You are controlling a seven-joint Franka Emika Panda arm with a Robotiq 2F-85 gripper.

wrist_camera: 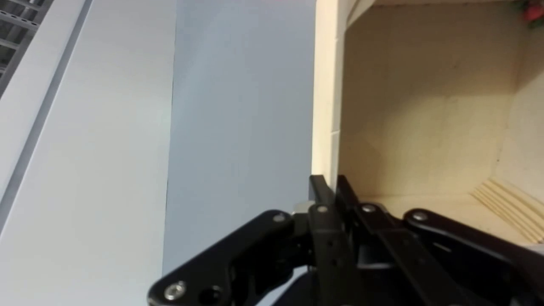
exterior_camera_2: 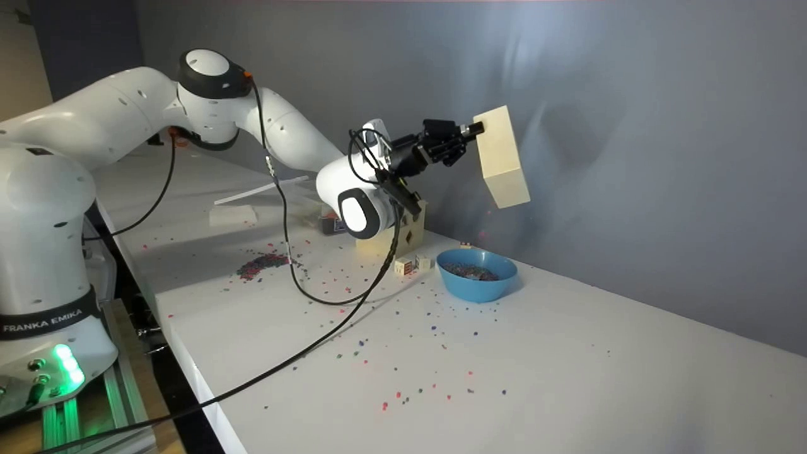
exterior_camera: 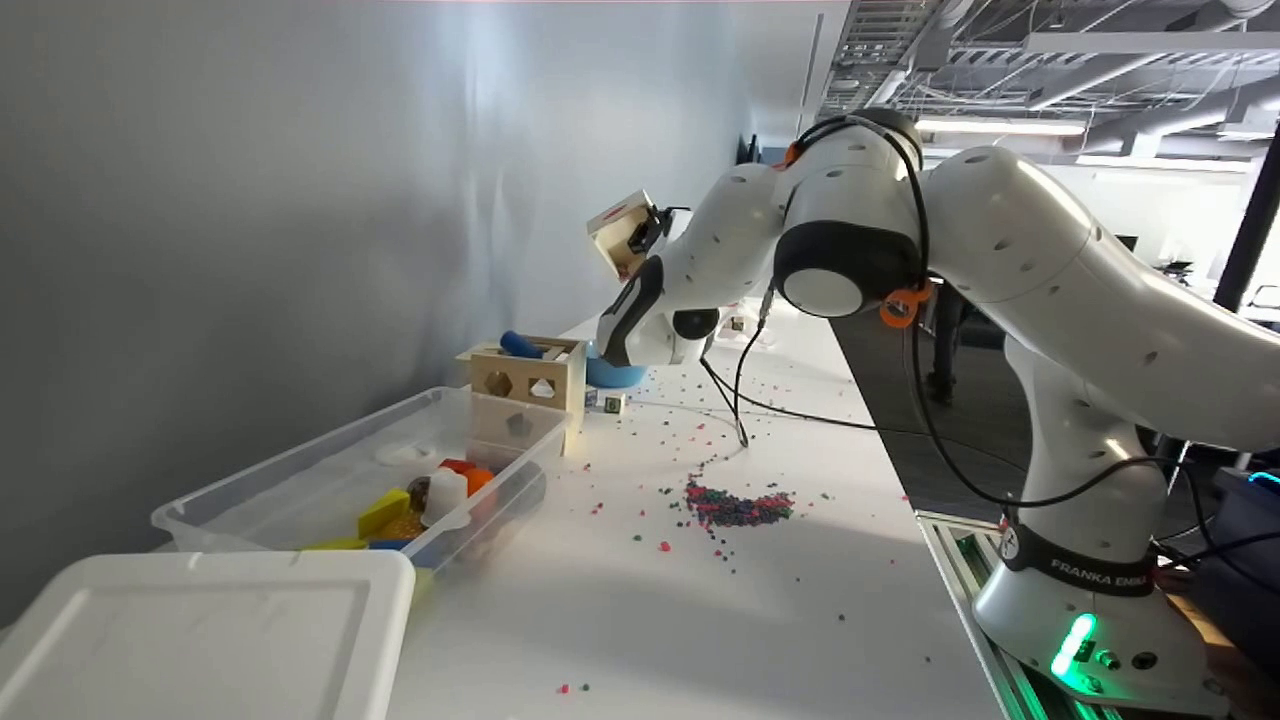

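The gripper (wrist_camera: 330, 182) is nearly closed, its fingertips (wrist_camera: 318, 189) pinching one thin wall of a wooden box (exterior_camera_2: 498, 142), one inside and one outside; that edge is probably held because it is narrow enough for such a grip. The box hangs tilted in the air, right of centre in the upper part of an exterior view, while the wrist view shows its open interior on the right, with ribbed strips (wrist_camera: 505, 208) at lower right and a few red and green bits (wrist_camera: 533, 12) in the top right corner. The slant would likely let anything loose slide toward the low end. Lower in an exterior view sits a blue bowl (exterior_camera_2: 473, 290) holding coloured bits (exterior_camera_2: 470, 272); whether it is directly beneath the box cannot be told. Two small blocks (exterior_camera_2: 403, 267) stand just left of it. In an exterior view, a box with shaped holes (exterior_camera: 520, 402) stands beyond a clear bin (exterior_camera: 310, 465) of toys, perhaps grouped for storage, and a white lid (exterior_camera: 220, 630) fills the lower left. The white table (exterior_camera: 650, 620) is strewn with specks, thickest in a pile (exterior_camera: 740, 508) near the centre. A grey wall (exterior_camera: 300, 200) backs it; ceiling lights (exterior_camera: 1000, 127) and ducts (exterior_camera: 1190, 110) show at upper right.
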